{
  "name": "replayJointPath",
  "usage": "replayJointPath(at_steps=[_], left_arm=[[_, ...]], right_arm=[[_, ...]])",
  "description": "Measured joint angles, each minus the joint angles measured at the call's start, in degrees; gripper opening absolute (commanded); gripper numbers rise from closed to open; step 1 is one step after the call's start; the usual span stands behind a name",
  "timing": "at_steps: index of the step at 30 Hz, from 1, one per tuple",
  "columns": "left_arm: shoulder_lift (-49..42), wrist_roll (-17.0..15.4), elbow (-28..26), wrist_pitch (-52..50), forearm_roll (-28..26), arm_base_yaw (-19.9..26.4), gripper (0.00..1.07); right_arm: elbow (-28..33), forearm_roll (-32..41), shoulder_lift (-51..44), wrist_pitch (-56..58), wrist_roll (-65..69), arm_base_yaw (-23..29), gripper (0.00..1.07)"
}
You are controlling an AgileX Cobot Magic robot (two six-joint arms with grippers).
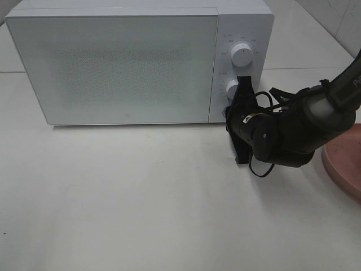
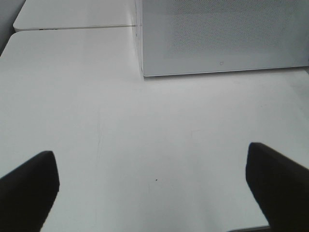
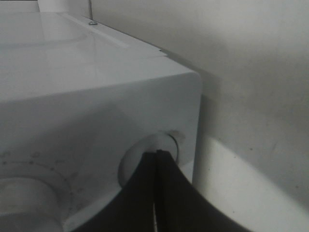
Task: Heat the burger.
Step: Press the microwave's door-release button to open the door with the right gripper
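Right tool (image 1: 231,113) was clenched, jaws fully together w/ nothing between them. Its tips sat at, apparently touching, the round white push-button (image 3: 137,157) at the bottom of the control strip of the boxy white microwave oven (image 1: 124,62), just below the lower of 2 round white dials (image 1: 232,88). That button was prob. the door release; the oven door was closed. Left tool (image 2: 149,159) was released, jaws spread wide and holding nothing, hovering over the pale worktop (image 1: 141,197) in front of the oven's left corner.

No burger showed in any of the 3 views. At the right edge of the worktop, beside the right arm, lay a round pink plate (image 1: 344,161); its visible part carried no burger. The door panel was frosted, so I couldn't tell whether the burger was inside.

Handling, as a judgement: the burger is prob. light & soft. The bun would squash under a hard pinch, and the stacked layers could slide apart. Best hold: wide jaws across the sides, spanning bottom to top bun, w/ a gentle squeeze and kept level. Or carry it by the plate rim instead.
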Motion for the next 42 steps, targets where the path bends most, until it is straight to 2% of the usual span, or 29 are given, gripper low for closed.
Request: replayJointPath(at_steps=[14,22,42], left_arm=[[0.0,0.0,0.0,0.0,0.0,0.0,1.0],[0.0,0.0,0.0,0.0,0.0,0.0,1.0],[0.0,0.0,0.0,0.0,0.0,0.0,1.0]], right_arm=[[-0.52,1.6,0.97,-3.21,-0.52,0.23,0.0],[-3.27,3.78,3.72,-5.16,-0.57,0.8,0.0],[-3.21,3.72,2.92,-2.69,-0.97,0.63,0.0]])
